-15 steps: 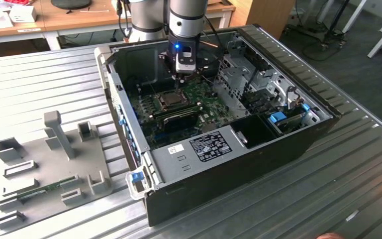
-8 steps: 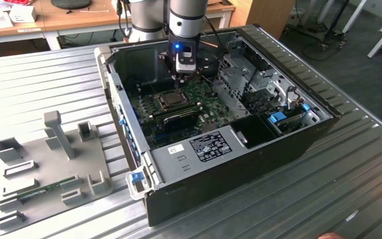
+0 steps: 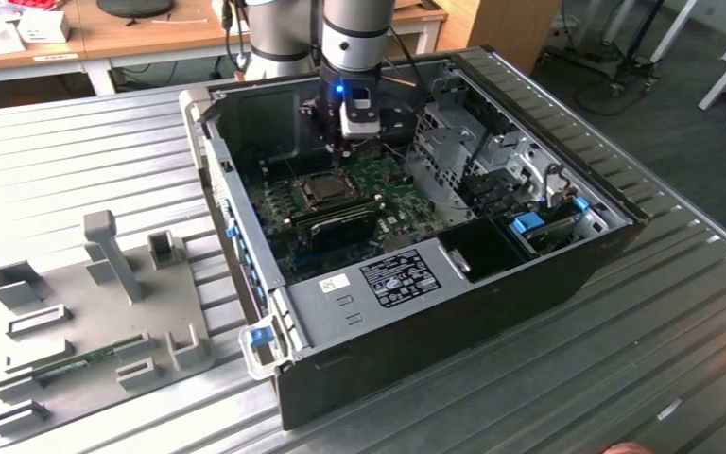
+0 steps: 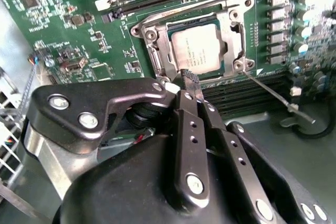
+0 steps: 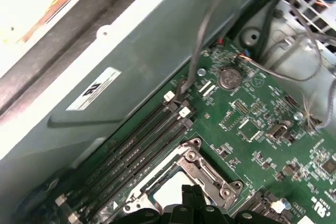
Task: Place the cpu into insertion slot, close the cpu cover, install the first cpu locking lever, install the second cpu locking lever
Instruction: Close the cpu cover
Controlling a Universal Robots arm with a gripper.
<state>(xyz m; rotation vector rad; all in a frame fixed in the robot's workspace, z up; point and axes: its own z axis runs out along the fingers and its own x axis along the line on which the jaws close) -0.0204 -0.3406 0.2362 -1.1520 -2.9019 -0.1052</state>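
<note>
The cpu (image 4: 202,48), a pale metal square, lies in the insertion slot (image 3: 325,187) on the green board. The silver cpu cover (image 4: 157,51) lies flat over it and frames its face. A thin wire lever (image 4: 268,90) sticks out sideways from one socket corner, away from the frame. My gripper (image 4: 190,75) is shut, its black fingers (image 4: 186,124) pressed together, with the tips at the cover's edge beside the cpu. In the first wrist view the gripper (image 5: 191,191) sits over the cover (image 5: 202,166). From the exterior view the gripper (image 3: 344,142) hangs just above the socket.
Long black memory strips (image 5: 136,140) run beside the socket. The grey case wall (image 5: 105,77) rises behind them. Loose cables (image 5: 294,61) and a coin battery (image 5: 229,78) lie nearby. A drive cage (image 3: 464,151) stands on the exterior view's right. A grey fixture plate (image 3: 98,303) rests on the table.
</note>
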